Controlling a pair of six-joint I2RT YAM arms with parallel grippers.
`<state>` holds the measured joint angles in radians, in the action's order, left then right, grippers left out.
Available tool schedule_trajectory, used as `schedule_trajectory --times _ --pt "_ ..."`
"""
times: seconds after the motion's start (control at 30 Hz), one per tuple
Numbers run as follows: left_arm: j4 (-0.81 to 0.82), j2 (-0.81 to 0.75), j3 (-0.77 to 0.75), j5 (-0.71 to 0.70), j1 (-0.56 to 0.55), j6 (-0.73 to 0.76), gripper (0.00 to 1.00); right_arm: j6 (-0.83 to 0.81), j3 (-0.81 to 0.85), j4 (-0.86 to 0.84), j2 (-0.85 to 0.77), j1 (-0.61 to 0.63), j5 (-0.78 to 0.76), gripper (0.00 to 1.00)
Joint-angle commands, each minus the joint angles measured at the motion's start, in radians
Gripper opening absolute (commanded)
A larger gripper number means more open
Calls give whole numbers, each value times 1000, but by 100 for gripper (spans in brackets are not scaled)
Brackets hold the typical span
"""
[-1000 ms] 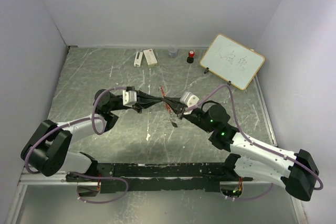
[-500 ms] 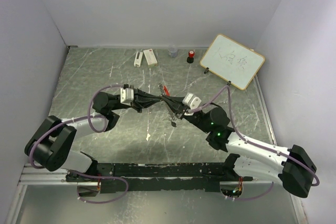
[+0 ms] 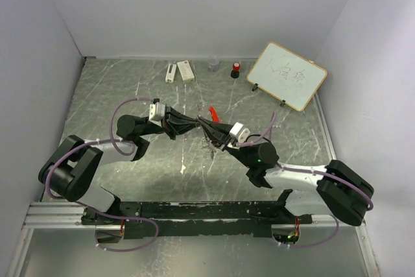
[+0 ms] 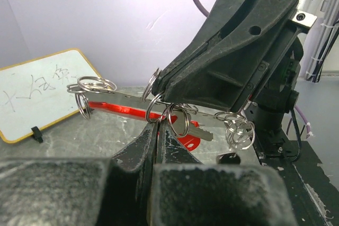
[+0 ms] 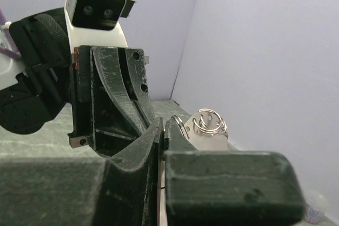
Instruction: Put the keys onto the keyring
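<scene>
Mid-table, lifted off the surface. Left gripper (image 3: 193, 123) and right gripper (image 3: 209, 127) are both pinched tight on the keyring (image 4: 125, 95). One silver key (image 4: 185, 126) hangs among its rings; can't tell if it's threaded. Second key not made out.

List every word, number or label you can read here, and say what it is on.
Whiteboard: three handwritten dark characters, too loose to read.
White boxes at the back edge: a red mark, too small to read.
No other text shows.
</scene>
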<state>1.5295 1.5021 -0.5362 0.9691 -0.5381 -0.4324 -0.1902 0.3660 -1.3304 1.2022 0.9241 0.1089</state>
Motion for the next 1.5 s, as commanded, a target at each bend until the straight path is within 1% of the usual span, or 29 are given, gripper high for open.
schedule_trajectory --times 0.0,0.13,0.3,0.4,0.47,0.57,0.63,0.7,0.77,0.97,1.1,1.17,1.27,1.37,1.47 --pt "178 7 -43 13 -7 -66 7 20 1 -211 81 0 7 0" --pt "141 -10 -41 6 -7 -46 7 31 8 -286 143 -1 3 0" --pt "19 -54 -38 -20 -8 15 7 27 4 -322 156 0 -21 0" --pt "-85 -96 -34 -51 -5 67 7 11 3 -257 118 0 -35 0" --pt "-194 -133 -41 -72 -4 153 7 3 0 -198 83 0 -61 0" --pt "-316 -188 -36 -130 -1 224 7 3 -9 -109 21 -1 -111 0" --pt "-362 -211 -35 -154 5 243 7 36 -8 -43 -39 1 -170 24" --pt "-375 -212 -39 -154 14 243 7 31 -8 35 -100 1 -192 30" --pt "-354 -205 -38 -151 21 230 7 29 -9 94 -157 1 -211 36" --pt "-372 -173 -62 -138 33 232 7 7 -11 266 -275 -2 -297 36" --pt "-456 -172 -86 -134 33 275 7 15 -7 382 -320 -2 -325 36" --pt "-483 -176 -90 -137 34 288 7 25 14 467 -326 -2 -322 36" --pt "-509 -177 -102 -130 35 290 7 42 59 588 -326 -2 -306 43" --pt "-519 -175 -109 -124 37 277 7 40 71 661 -335 -2 -293 52" --pt "-548 -177 -126 -118 36 276 7 32 76 739 -353 -2 -290 59"
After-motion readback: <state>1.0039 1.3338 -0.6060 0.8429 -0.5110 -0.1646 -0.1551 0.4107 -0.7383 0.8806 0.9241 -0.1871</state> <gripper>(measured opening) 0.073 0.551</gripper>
